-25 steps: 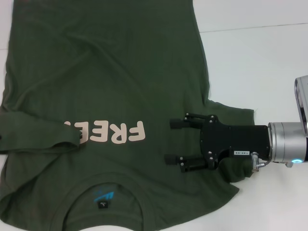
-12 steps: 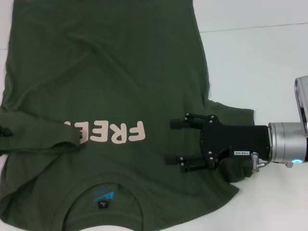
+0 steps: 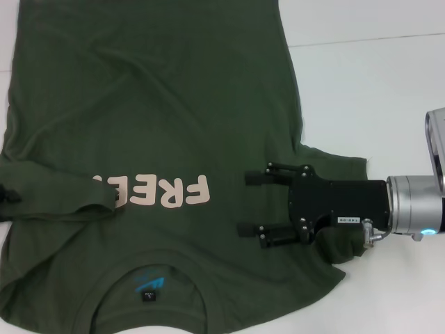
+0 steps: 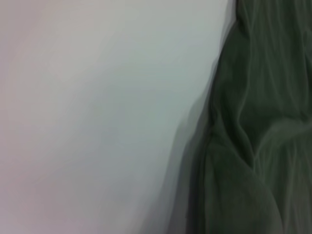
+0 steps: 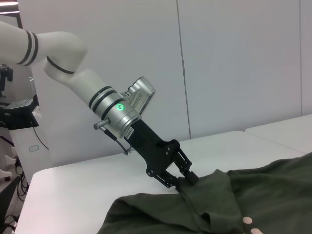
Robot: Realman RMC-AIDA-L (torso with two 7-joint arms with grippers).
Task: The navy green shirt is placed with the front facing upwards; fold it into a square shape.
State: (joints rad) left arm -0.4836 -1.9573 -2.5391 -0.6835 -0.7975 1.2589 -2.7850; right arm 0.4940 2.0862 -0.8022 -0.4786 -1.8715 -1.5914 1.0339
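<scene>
The navy green shirt (image 3: 153, 104) lies spread on the white table (image 3: 375, 90), pink "FREE" lettering (image 3: 160, 193) facing up and the collar nearest me. One sleeve (image 3: 55, 202) is folded in across the chest on my left. My left gripper (image 3: 7, 194) shows only as a dark tip at the picture's left edge. In the right wrist view the left gripper (image 5: 187, 179) is partly open, closing on the shirt's edge (image 5: 209, 195). My right gripper (image 3: 251, 203) hovers open over the shirt beside the lettering, above the other sleeve (image 3: 334, 167).
A seam (image 3: 368, 38) crosses the bare table to the right of the shirt. The left wrist view shows table surface (image 4: 97, 117) beside rumpled green cloth (image 4: 253, 146). A pale wall (image 5: 234, 63) stands behind the table's far edge.
The left gripper's dark tip at the left edge has shifted slightly by the folded sleeve. The right gripper has stayed open in almost the same place.
</scene>
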